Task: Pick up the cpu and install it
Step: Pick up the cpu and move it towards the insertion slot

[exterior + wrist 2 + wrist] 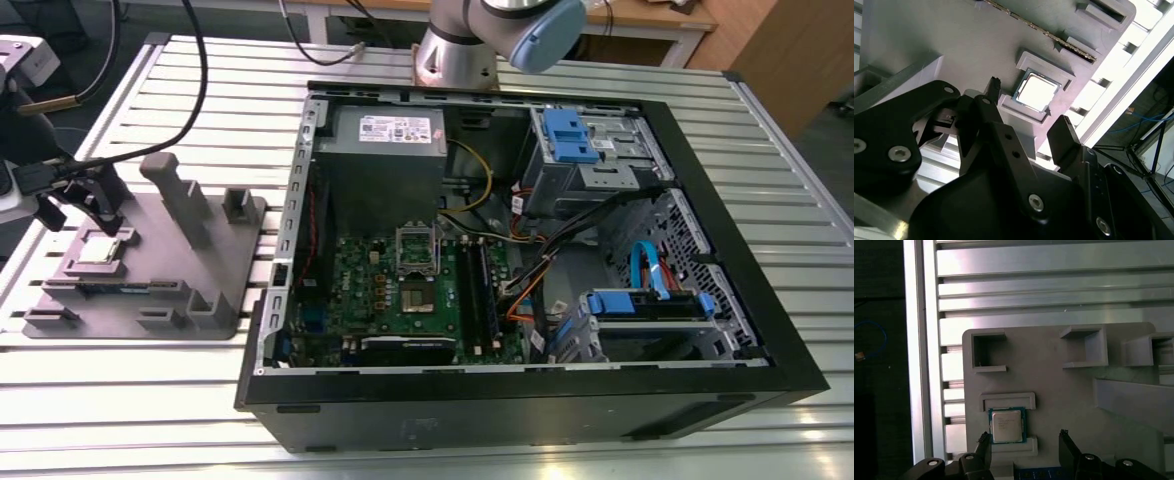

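- Progress: early. Judging by how things lie, neither the pick-up nor the install is done.
- The cpu (1006,426) lies flat, metal top up, in its square seat on the grey holder (1064,390). The holder stands on the slatted table (400,440) at the exterior view's left, outside the computer case (747,330).
- My gripper (1024,436) hovers just above that holder, jaws part open and pinching nothing.
- In both wrist views the cpu sits just beyond my fingertips (985,437), nearer one finger than the other. Neither finger touches it.
- Inside the case, the green motherboard (360,280) lies well apart from me. Its socket (418,298) seems empty, with the hinged metal frame (415,243) tipped up. It is small in the exterior view, so I would not swear to that.
- Done so far: I am lined up over the chip, no more.
- Left, as I judge it: the whole of the work, meaning the grasp, the carry across to the case and the seating in the socket.
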You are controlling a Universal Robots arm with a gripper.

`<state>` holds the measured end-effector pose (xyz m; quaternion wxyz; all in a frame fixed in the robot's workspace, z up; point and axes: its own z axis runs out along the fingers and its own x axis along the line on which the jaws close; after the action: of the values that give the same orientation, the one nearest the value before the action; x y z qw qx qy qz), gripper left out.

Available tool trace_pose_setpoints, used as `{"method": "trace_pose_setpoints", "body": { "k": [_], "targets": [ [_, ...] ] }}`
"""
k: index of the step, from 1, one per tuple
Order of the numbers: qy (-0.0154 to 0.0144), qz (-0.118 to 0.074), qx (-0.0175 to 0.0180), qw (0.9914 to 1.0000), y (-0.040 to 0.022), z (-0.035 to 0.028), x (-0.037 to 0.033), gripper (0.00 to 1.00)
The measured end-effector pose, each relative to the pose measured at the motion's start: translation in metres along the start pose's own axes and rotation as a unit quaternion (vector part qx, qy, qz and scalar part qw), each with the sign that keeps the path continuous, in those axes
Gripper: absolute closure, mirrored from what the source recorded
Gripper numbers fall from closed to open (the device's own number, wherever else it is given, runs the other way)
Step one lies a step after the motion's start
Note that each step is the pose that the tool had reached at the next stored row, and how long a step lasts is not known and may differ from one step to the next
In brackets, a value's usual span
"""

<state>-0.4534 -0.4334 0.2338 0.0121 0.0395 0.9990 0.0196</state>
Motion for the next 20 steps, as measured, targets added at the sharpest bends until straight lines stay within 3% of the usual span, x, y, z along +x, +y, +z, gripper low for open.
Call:
{"method": "trace_pose_setpoints", "body": {
  "k": [4,13,20],
  "targets": [
    [-0.0002,0.000,-0.0001,1.00000,-0.0001,0.0015,0.0001,0.35],
    [0.0000,-0.001,0.0000,1.00000,-0.0007,0.0175,0.0006,0.35],
    [0.0020,-0.050,-0.0011,0.99875,-0.0011,0.0245,0.0014,0.35]
  ]
}}
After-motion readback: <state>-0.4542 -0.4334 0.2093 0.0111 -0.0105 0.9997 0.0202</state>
